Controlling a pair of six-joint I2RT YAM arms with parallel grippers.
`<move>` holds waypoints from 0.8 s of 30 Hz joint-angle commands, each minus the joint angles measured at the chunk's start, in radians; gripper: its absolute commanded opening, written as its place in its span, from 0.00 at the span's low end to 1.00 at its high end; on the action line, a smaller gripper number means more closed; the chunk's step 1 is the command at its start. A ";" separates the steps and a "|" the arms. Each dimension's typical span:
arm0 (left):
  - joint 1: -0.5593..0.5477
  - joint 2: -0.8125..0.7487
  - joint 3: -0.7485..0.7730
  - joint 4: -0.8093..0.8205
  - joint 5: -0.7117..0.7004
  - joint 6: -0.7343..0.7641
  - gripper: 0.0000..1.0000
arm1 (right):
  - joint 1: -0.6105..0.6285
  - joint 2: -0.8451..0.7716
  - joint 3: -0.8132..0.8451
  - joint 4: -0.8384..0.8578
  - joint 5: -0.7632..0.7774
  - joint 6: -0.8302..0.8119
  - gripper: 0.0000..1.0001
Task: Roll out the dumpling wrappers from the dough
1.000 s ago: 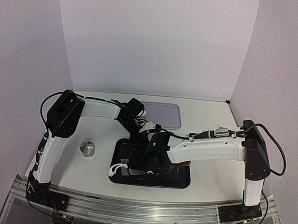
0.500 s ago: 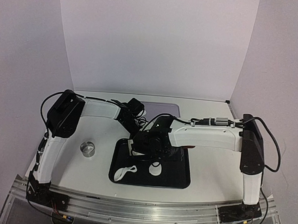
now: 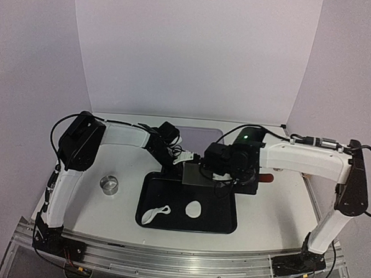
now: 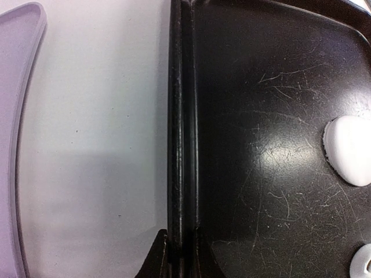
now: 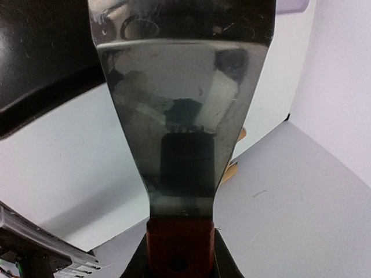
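Just swung my right claw (image 5: 179, 258) up off the black tray (image 3: 218, 220) past its far right corner, still clenched on the scraper (image 5: 182, 116); my left claw (image 4: 181, 255) pinches the far rim. That uncovers one dumpling wrapper (image 3: 193, 208) mid-tray and the ragged dough scrap (image 3: 153, 213) by the near left corner, so I reckon more rolling's left.
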 commanded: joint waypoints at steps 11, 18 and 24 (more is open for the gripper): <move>0.000 0.002 0.028 0.013 -0.101 0.021 0.00 | -0.128 0.052 -0.081 -0.052 -0.179 -0.094 0.00; 0.000 0.003 0.030 0.006 -0.098 0.022 0.00 | -0.128 0.086 -0.088 -0.049 -0.205 -0.100 0.00; 0.000 0.007 0.031 0.003 -0.095 0.023 0.00 | -0.128 0.120 -0.071 -0.036 -0.229 -0.107 0.00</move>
